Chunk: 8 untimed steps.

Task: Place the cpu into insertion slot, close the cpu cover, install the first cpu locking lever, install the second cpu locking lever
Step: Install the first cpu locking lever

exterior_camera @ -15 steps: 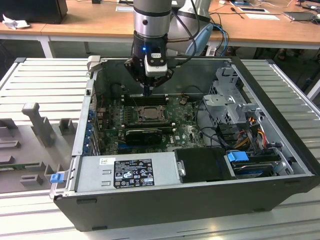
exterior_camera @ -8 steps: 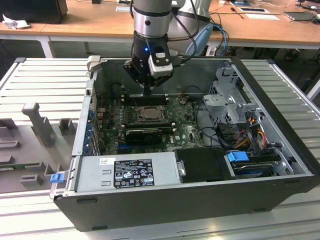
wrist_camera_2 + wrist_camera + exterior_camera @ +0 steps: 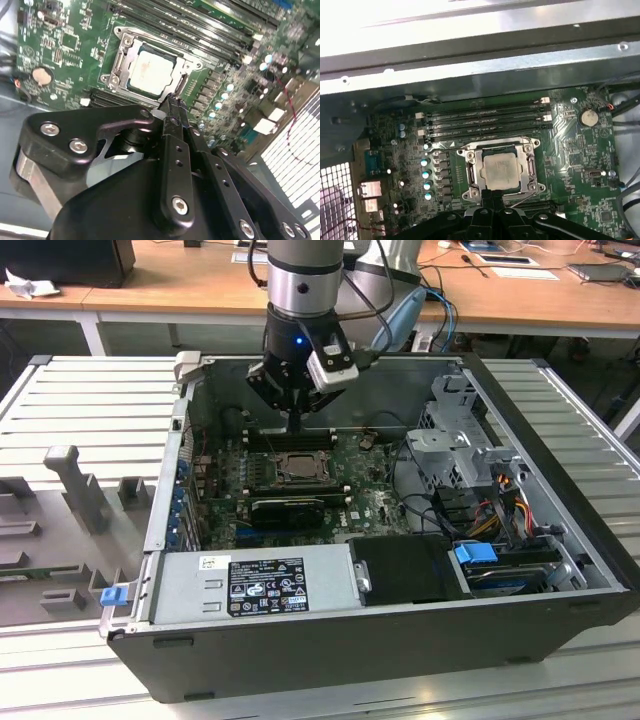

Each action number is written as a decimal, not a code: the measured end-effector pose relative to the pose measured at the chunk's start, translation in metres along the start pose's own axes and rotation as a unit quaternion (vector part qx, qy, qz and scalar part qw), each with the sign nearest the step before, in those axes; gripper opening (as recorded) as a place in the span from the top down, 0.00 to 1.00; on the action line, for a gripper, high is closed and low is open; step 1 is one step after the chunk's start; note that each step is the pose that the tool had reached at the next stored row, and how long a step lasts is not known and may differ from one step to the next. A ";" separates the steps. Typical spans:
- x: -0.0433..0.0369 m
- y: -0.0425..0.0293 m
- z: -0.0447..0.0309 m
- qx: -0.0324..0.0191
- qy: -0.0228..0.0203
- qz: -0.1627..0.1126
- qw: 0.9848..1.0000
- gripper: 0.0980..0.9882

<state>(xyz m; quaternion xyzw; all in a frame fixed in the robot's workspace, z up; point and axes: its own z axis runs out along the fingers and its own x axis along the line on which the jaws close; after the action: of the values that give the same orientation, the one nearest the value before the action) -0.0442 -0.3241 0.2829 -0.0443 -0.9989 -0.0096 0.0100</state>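
Black two-finger gripper (image 3: 172, 104) over the silver-grey square cpu (image 3: 500, 171)
Fingers pressed together, empty, just beside the square black insertion slot (image 3: 470, 150); the thin silver metal cpu cover (image 3: 529, 170) lies flat around the cpu.

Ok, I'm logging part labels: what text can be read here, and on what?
Power supply label: printed lines and symbols, too small to read.
Sticker beside it: too small to read.
Board markings: blurred in both wrist views.
Cpu: no legible text on top.

Computer case (image 3: 380, 650) on ribbed metal table (image 3: 90, 400)
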 end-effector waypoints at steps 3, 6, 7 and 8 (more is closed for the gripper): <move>0.0000 0.0000 0.0003 0.000 0.000 -0.027 1.000 0.99; 0.0000 0.0000 0.0006 0.001 0.001 -0.057 0.998 0.99; 0.0000 0.0000 0.0006 0.001 0.001 -0.065 0.998 0.99; 0.0000 0.0000 0.0006 0.001 0.001 -0.076 0.997 0.99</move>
<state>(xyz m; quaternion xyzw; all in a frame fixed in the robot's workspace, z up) -0.0442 -0.3241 0.2823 0.0317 -0.9994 -0.0088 0.0100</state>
